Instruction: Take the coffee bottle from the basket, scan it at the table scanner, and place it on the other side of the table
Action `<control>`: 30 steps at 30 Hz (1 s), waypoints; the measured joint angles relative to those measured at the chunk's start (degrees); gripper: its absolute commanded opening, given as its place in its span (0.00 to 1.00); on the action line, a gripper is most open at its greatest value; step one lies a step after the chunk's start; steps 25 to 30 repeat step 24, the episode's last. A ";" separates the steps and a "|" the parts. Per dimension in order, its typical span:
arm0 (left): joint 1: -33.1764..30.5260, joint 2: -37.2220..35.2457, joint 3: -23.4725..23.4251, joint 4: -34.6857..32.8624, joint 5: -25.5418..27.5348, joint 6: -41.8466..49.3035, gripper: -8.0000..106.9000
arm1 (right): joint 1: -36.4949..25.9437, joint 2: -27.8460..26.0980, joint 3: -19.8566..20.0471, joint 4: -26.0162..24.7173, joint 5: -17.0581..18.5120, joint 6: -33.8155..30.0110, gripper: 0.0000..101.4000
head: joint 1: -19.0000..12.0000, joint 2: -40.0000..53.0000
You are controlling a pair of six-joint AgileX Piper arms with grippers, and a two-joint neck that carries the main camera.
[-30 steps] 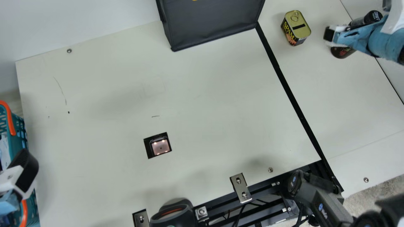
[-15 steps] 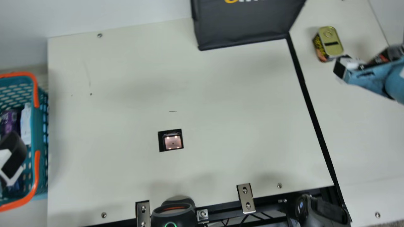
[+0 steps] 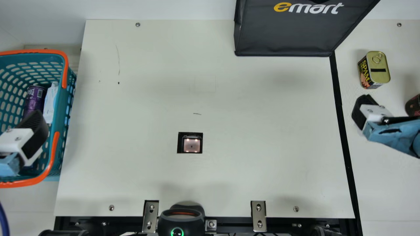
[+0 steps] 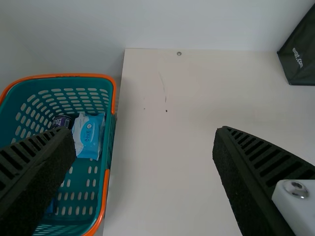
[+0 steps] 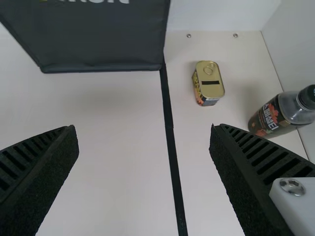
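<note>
Coffee bottle (image 5: pixel 268 118): upright at the table's (image 3: pixel 262 114) right, near the SPAM can (image 3: pixel 374 69). Right gripper (image 3: pixel 361 112): angled inward above the table, fingers wide apart, empty. Left gripper (image 3: pixel 34 132): above the teal basket (image 3: pixel 62 131), likewise spread, empty.

table (image 3: pixel 269 177): cream, under right gripper (image 3: pixel 369 113)
can (image 3: pixel 380 68): just beyond it
bottle (image 3: pixel 414 105): near, its right
bag (image 3: pixel 285 36): beyond, left
scanner (image 3: pixel 191 145): inset, well left

One bottle (image 5: pixel 268 118), one tin (image 3: pixel 377 67), one bag (image 3: pixel 288 32), one table scanner (image 3: pixel 192 145), one ringed black device (image 3: pixel 180 223) and two metal brackets (image 3: pixel 258 217) are counted; in one basket (image 3: pixel 61 108), one can (image 3: pixel 35 98), one packet (image 4: pixel 90 136) and one blue item (image 4: pixel 50 207), partly hidden, are seen.
</note>
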 measured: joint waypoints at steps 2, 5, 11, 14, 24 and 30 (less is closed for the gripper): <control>0.00 0.00 0.00 0.00 0.00 0.00 0.85 | 2.10 -1.10 -0.34 -0.94 0.92 1.07 0.94 | 0.00 0.09; 0.00 0.00 0.00 0.00 0.00 0.00 0.85 | 5.02 -2.65 -0.87 -2.21 2.43 2.66 0.94 | 0.00 0.09; 0.00 0.00 0.00 0.00 0.00 0.00 0.85 | 11.10 -5.90 -1.80 -4.65 5.17 5.99 0.94 | 0.00 0.00; 0.00 0.00 0.00 0.00 0.00 0.00 0.85 | 13.60 -7.07 -2.04 -5.34 6.75 7.09 0.94 | -0.09 0.00; 0.00 0.00 0.00 0.00 0.00 0.00 0.85 | 13.85 -7.12 -2.09 -5.52 6.90 7.09 0.94 | 0.00 0.00; 0.00 0.00 0.00 0.00 0.00 0.00 0.85 | 13.85 -7.12 -2.09 -5.52 6.90 7.09 0.94 | 0.00 0.00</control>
